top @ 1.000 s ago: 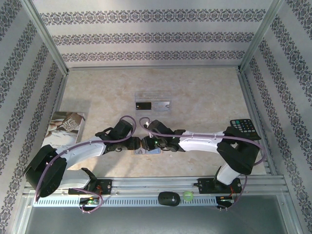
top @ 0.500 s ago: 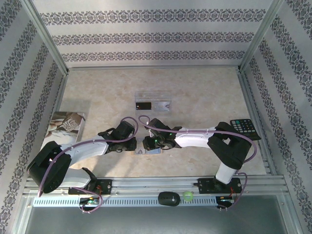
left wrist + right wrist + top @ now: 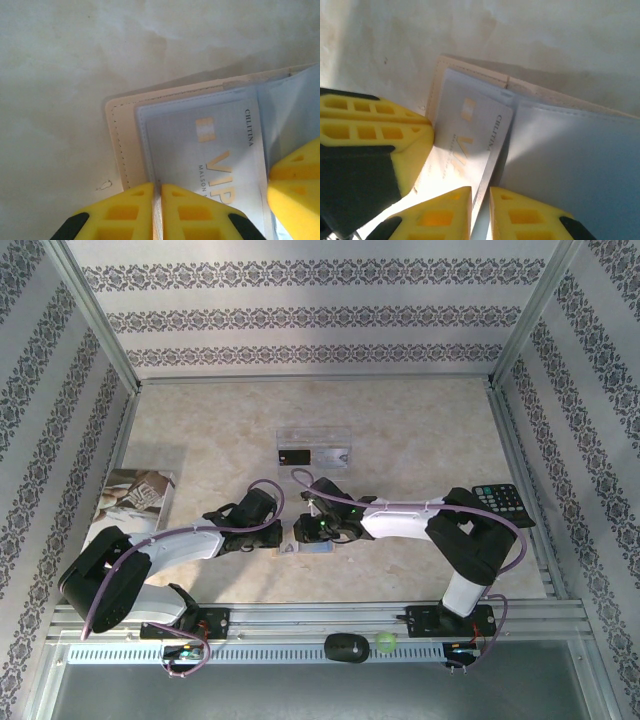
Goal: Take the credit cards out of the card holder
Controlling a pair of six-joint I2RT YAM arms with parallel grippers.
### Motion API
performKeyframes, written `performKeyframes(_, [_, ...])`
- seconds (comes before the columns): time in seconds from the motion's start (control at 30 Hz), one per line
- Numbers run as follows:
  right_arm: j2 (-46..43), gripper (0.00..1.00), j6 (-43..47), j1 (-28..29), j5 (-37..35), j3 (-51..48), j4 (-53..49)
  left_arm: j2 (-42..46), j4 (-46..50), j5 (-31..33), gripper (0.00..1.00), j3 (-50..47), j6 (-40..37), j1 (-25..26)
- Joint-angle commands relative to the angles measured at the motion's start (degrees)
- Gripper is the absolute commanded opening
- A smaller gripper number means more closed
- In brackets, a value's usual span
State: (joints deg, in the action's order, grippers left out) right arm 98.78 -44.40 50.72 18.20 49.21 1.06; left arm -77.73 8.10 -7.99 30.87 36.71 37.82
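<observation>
Left wrist view, bottom centre: closing both jaws on card holder [image 3: 122, 145] edge; pale credit card [image 3: 470, 135] still in it.

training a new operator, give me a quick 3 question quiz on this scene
1. True or false: the holder lies open.
2. The card in it reads: A VIP, B VISA, C GOLD?
3. How many cards lie in the tray?
Key: 1 true; 2 A; 3 two.
</observation>
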Motion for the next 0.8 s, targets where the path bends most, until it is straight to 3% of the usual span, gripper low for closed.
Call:
performKeyframes(0.0, [0.4, 0.18, -3.5, -0.8, 3.0, -1.5, 3.5, -1.5, 2.7, -0.9, 0.13, -2.3, 1.2, 0.6])
performKeyframes(0.27, [1.8, 0.16, -4.7, -1.0, 3.9, -1.6, 4.4, -1.9, 1.7, -1.3, 0.12, -2.8, 1.5, 0.6])
performKeyframes(0.47, [2.2, 0.06, -5.4, -0.9, 4.2, -1.9, 5.2, -1.9, 1.6, -1.4, 0.12, -2.9, 1.4, 0.6])
performKeyframes(0.53, [1.3, 0.01, -5.6, -1.1, 3.3, -2.8, 5.3, -1.9, 1.8, -1.1, 0.12, -2.8, 1.3, 0.6])
performKeyframes(0.77, [-4.1, 0.0, -6.7, -1.6, -0.7, -7.0, 5.4, -2.2, 1.9, -0.8, 0.12, -2.5, 0.8, 0.6])
